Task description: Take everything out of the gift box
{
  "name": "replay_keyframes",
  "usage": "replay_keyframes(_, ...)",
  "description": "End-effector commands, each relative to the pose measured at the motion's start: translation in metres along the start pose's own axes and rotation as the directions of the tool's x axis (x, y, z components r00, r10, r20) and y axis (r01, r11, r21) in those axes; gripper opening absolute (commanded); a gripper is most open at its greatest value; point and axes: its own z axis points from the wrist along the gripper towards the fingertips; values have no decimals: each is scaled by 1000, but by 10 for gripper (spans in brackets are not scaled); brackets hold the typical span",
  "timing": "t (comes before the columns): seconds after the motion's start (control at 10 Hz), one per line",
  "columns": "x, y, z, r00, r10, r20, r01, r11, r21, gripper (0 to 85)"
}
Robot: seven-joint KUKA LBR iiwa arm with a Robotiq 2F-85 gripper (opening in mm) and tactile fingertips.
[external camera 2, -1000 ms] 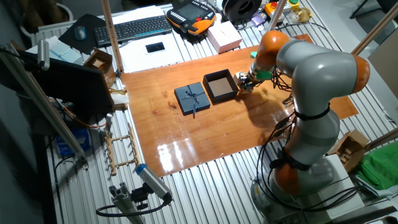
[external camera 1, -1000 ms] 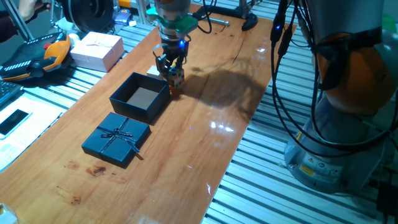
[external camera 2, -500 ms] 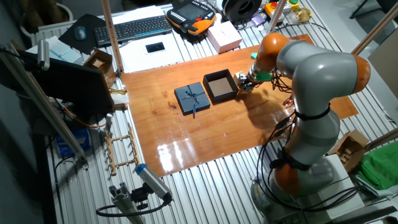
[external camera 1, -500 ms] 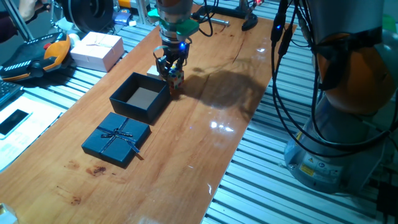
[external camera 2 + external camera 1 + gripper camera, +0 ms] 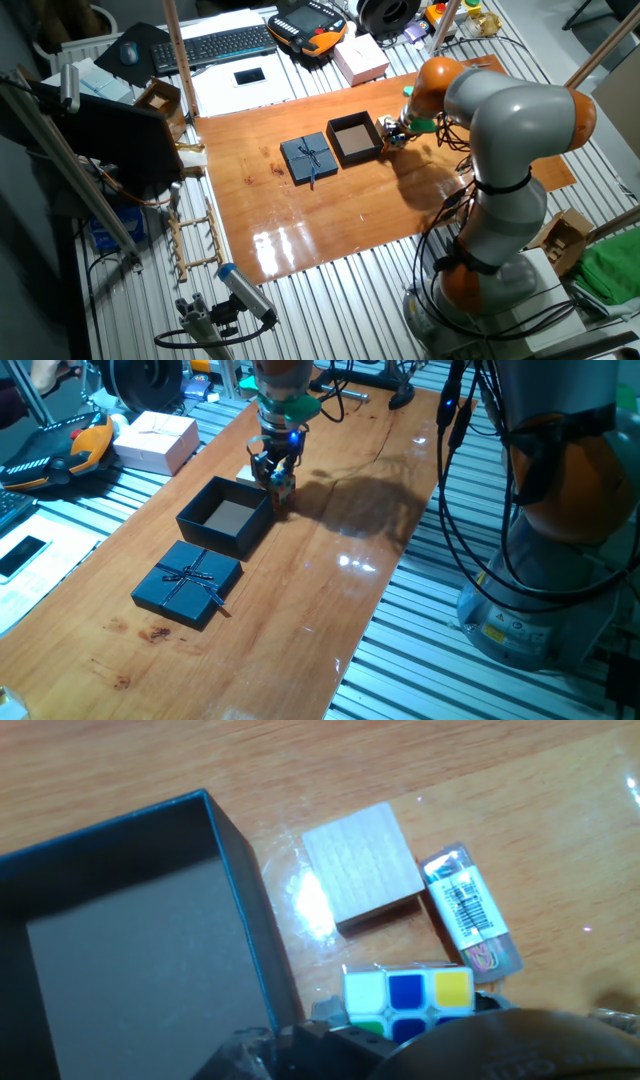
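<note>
Box (image 5: 225,517) stands open mid-desk (image 5: 330,590), interior bare. Wood block (image 5: 362,866) lies on the desk just beside its wall. Pincer (image 5: 276,477) grips the puzzle cube (image 5: 408,1001) outside the box, near the block. Remaining: release the cube.

Open box (image 5: 250,910) at 9 o'clock, brown floor bare. Wooden block (image 5: 362,866) on table (image 5: 300,770) near centre. Barcoded tube (image 5: 470,914) at 3 o'clock. Puzzle cube (image 5: 409,1001) at 6 o'clock.
</note>
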Motion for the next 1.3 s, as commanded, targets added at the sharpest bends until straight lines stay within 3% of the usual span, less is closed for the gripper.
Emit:
replay_keyframes(0.0,0,0,1,1000,0,0,0,1000,2,667)
replay_keyframes(0.2,0,0,0,1000,2,-2,-2,1000,-2,660)
replay_keyframes(0.5,-6,0,-22,1000,4,-25,-4,1000,3,620)
replay_keyframes(0.7,-12,5,-39,999,7,-48,-7,1000,5,430)
replay_keyframes(1.0,-16,25,-73,997,-17,-77,17,1000,-3,40)
replay_keyframes(1.2,-24,39,-97,995,-15,-98,14,1000,-7,10)
